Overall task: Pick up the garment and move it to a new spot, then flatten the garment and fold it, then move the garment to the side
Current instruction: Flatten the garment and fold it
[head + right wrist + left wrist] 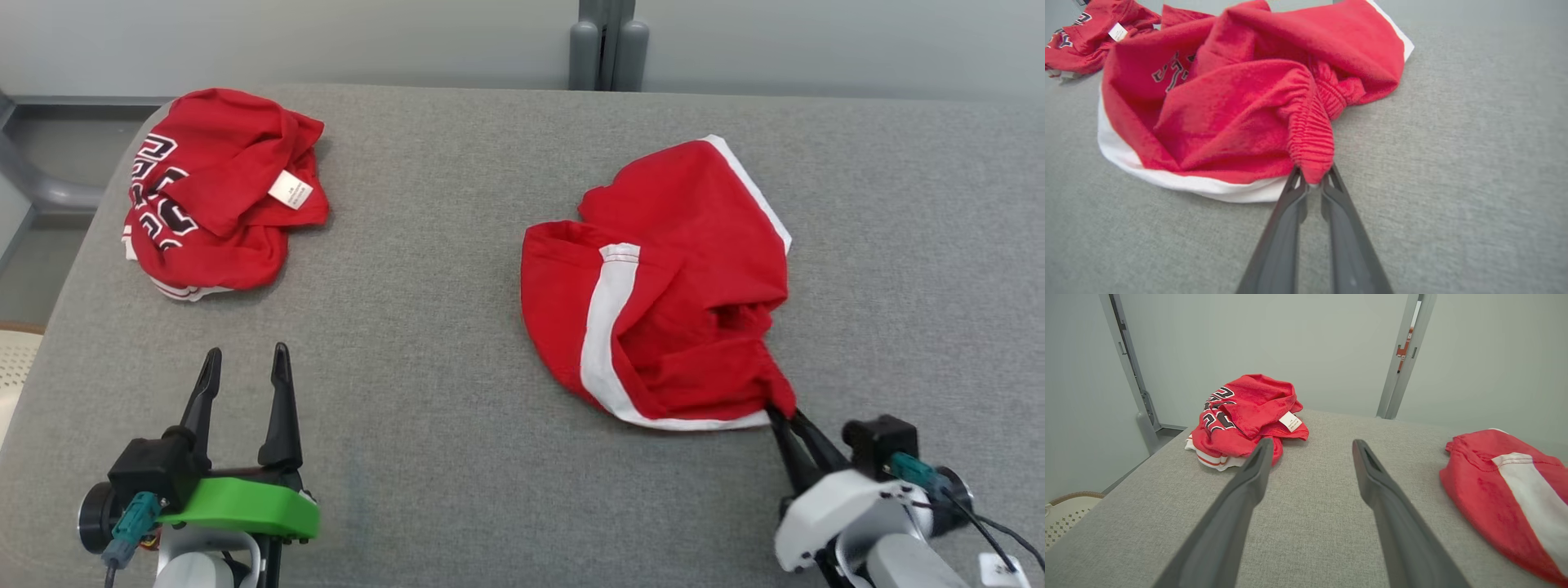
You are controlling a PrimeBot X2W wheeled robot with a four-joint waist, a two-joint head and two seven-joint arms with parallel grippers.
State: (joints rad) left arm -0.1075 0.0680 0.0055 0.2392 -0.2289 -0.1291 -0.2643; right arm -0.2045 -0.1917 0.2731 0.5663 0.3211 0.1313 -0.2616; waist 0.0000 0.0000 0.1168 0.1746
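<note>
The red shorts [678,278] lie crumpled on the right half of the grey cloth-covered counter [457,327]. The right end effector [785,415] is pinched nearly closed on a gathered bit of their elastic waistband [1310,139] at the near corner. The left end effector [246,353] hovers over bare counter at the near left with its fingers spread wide and nothing between them. A second garment, a red jersey [212,196] with lettering and a white label [290,189], sits bunched at the far left, well apart from the shorts. The step in hand looks like the first pick-up, with the grip just made and the cloth not yet off the surface. The bite is small and sits at the fingertips, so the lift should probably begin slowly and straight up, letting the folds hang free before any sideways travel. A quick drag could pull the waistband out of the pinch. The white trim [1180,183] shows along the edge of the bunched red cloth and may catch on the nap of the counter. The new spot should stay clear of the jersey and leave room to spread the shorts flat.
</note>
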